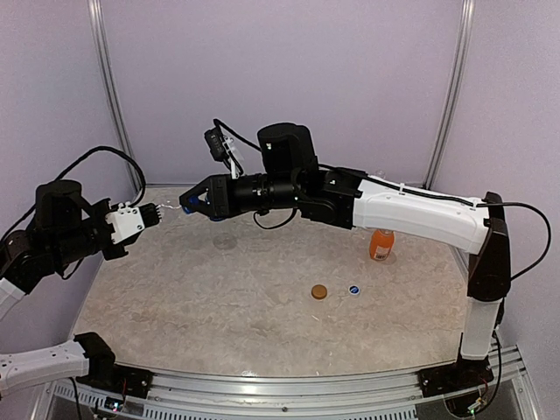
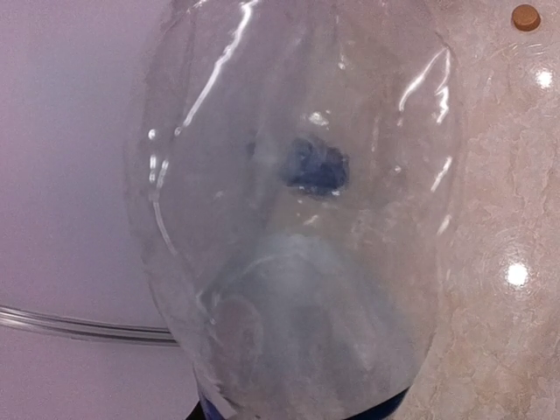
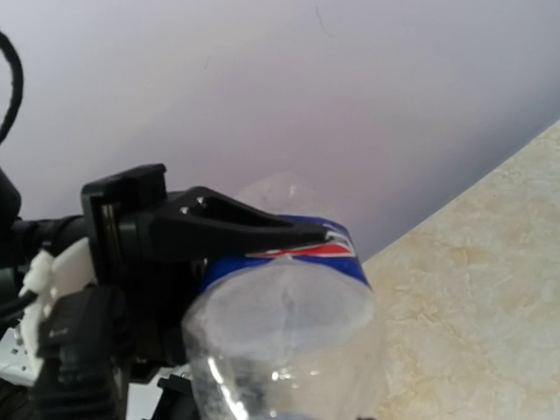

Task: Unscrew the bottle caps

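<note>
My left gripper (image 1: 150,213) is shut on a clear bottle with a dark blue label (image 1: 166,210) and holds it level above the table's left side. The bottle fills the left wrist view (image 2: 297,289), hiding my left fingers. Its blue cap (image 1: 185,206) shows through the plastic (image 2: 315,166). My right gripper (image 1: 189,205) reaches across and is closed round that cap. In the right wrist view the bottle (image 3: 289,350) is close up, and a black left finger (image 3: 245,232) presses on its label (image 3: 346,261). My right fingers are hidden there.
A short bottle of orange liquid (image 1: 381,244) stands uncapped at the right. An orange-brown cap (image 1: 318,291) and a blue cap (image 1: 353,290) lie loose at mid-table. The orange-brown cap also shows in the left wrist view (image 2: 525,17). A faint clear shape (image 1: 225,240) sits below my right gripper.
</note>
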You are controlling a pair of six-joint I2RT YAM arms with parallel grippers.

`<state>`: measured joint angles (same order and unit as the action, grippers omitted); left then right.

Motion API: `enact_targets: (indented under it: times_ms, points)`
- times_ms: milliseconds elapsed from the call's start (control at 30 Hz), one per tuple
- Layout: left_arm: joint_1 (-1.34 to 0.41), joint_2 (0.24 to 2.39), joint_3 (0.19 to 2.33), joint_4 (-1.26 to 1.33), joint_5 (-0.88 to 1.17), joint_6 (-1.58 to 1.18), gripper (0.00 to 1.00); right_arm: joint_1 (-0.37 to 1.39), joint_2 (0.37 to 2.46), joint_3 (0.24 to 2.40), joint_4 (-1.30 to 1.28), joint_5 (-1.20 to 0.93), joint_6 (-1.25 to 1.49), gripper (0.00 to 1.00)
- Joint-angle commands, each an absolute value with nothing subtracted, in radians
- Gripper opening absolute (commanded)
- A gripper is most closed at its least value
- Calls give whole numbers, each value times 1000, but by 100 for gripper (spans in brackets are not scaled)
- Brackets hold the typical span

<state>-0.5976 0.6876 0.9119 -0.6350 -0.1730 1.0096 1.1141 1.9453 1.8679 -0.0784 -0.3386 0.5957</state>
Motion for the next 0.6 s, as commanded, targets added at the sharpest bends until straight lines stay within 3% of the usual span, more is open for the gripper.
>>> enact_targets:
  times_ms: [0, 333, 567]
  points:
    - [-605, 690, 947, -683, -97, 938, 25, 1138, 1945, 1878, -140, -403, 503, 0]
    - [-606, 720, 1160, -1277, 537, 817, 21, 1360, 1911, 1920, -362, -179, -324, 0]
    - [-607, 720, 1186, -1374, 625, 876, 20, 1520, 1887, 1849, -378, 208, -927, 0]
